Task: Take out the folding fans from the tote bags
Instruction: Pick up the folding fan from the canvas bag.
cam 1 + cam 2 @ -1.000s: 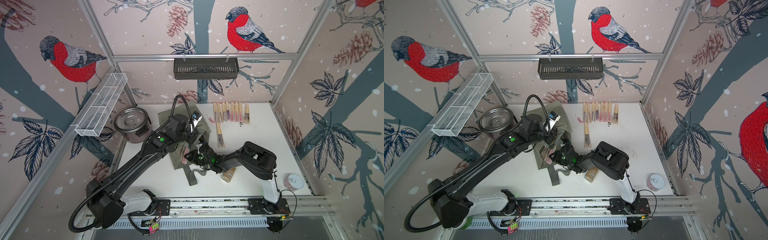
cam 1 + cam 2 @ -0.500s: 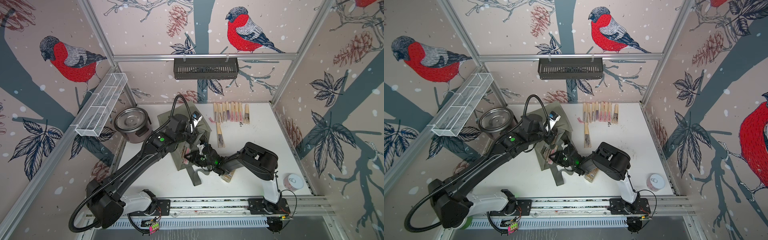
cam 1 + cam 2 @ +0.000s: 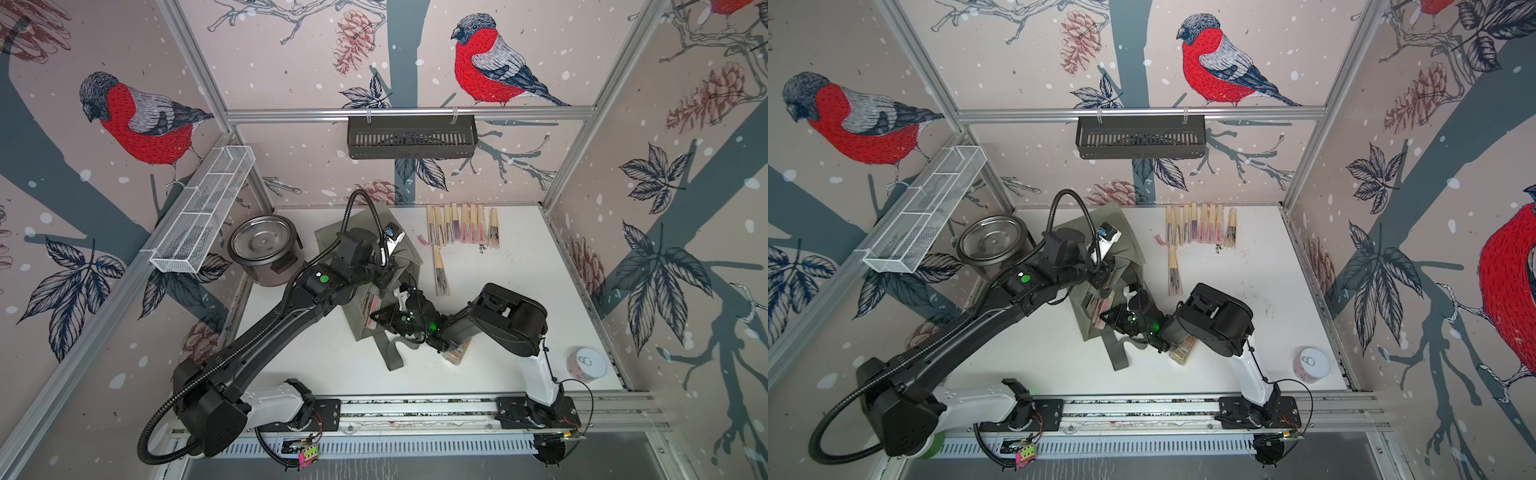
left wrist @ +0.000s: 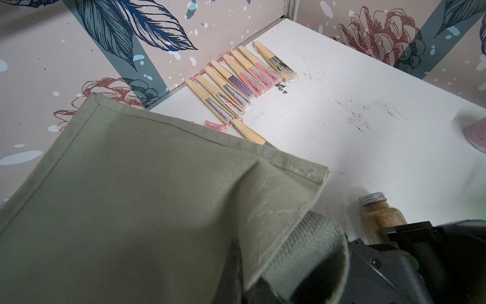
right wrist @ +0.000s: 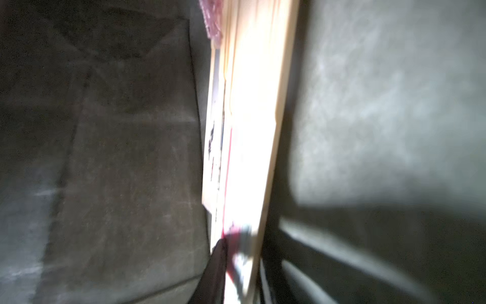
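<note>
I have the white worktop (image 3: 540, 299) in full view. The largest thing on it is the soft olive-grey fabric tote bag (image 4: 131, 197), lying left of the middle with its mouth turned to the near edge and a long strap trailing that way. The round steel pot (image 3: 262, 245) sits in the far left corner, out of play.

My left gripper (image 3: 384, 277) is shut tight. Cloth hides its fingers, but the fabric is drawn up close to its camera, so I judge it has the bag's rim pinched and lifted. My right gripper (image 3: 380, 321) is in the bag's mouth with a fan's pale stick running out from between its jaws. The wrist view is too blurred to tell whether they have closed on it.

Along the far edge lies a row of slim closed folding fans (image 3: 461, 226), pale bamboo with pink, purple or dark leaves, and one more (image 3: 440, 270) lies just nearer. Most are out, I reckon, but a few pink-edged ones (image 3: 370, 305) show inside the bag. The small glass spice jar (image 4: 381, 218) sits beside the right arm.
</note>
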Controlling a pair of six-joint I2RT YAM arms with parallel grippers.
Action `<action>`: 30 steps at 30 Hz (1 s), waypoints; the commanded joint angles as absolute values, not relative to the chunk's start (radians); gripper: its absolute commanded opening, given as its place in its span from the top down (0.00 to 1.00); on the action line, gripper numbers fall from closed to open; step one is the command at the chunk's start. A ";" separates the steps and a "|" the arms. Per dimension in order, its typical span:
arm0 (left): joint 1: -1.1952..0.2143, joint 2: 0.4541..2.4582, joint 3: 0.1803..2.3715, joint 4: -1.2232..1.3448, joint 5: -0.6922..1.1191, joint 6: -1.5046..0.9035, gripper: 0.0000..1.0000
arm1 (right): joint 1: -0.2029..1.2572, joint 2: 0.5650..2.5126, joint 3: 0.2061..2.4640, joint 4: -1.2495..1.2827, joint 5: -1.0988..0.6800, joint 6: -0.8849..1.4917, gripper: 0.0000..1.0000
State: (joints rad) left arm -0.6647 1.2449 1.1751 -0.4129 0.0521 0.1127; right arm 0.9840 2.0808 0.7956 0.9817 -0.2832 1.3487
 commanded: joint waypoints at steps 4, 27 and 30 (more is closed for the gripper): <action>-0.669 1.240 1.182 -0.388 0.057 0.126 1.00 | 0.989 2.009 0.758 1.031 -0.292 1.350 0.82; -0.669 1.243 1.182 -0.388 0.060 0.126 1.00 | 0.981 2.087 0.814 1.045 -0.329 1.376 0.80; -0.669 1.243 1.183 -0.388 0.058 0.126 1.00 | 0.983 2.052 0.796 1.018 -0.327 1.366 0.82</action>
State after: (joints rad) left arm -0.6655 1.2442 1.1751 -0.4122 0.0525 0.1127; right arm 0.9825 2.0769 0.8047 0.9951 -0.3161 1.3651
